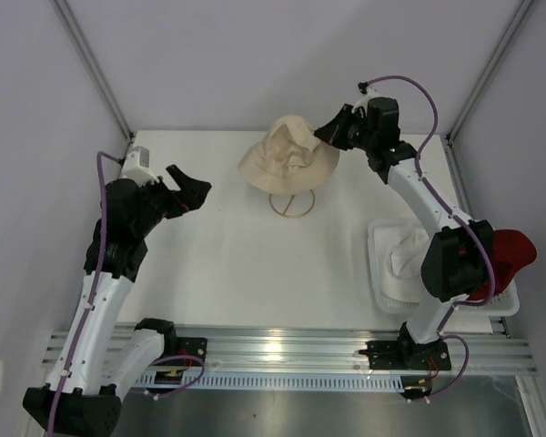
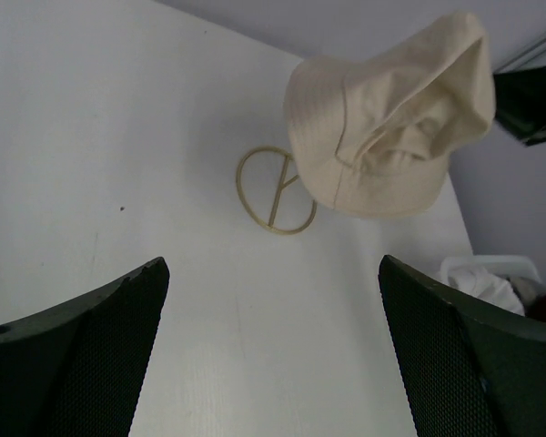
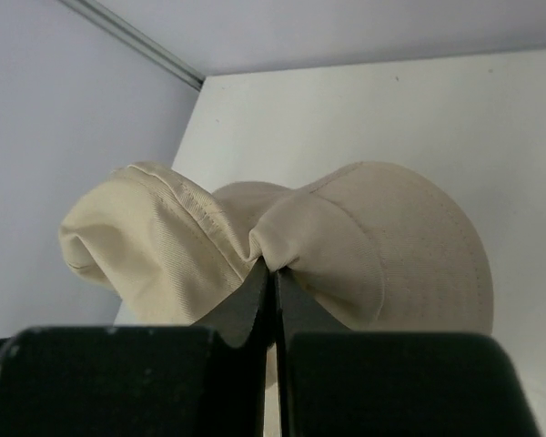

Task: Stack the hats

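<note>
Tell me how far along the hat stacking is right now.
Nothing is stacked yet. In hand: the right gripper is shut on the cream hat, pinching its fabric above the gold stand. The left gripper is open and empty. Left: the dark red hat and a pale fabric piece lie at the white basket, not yet stacked.

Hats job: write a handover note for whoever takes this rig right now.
Right gripper: fingers shut on the cream hat's crown, hat held over the gold wire stand.
Left gripper: open, empty, above the table's left side.
Dark red hat: at the white basket's right edge, partly behind the right arm.
Pale fabric in the basket, perhaps the third hat; cannot tell.
Done: nothing stacked.
Left: probably settle the cream hat, then stack the others on it.
</note>
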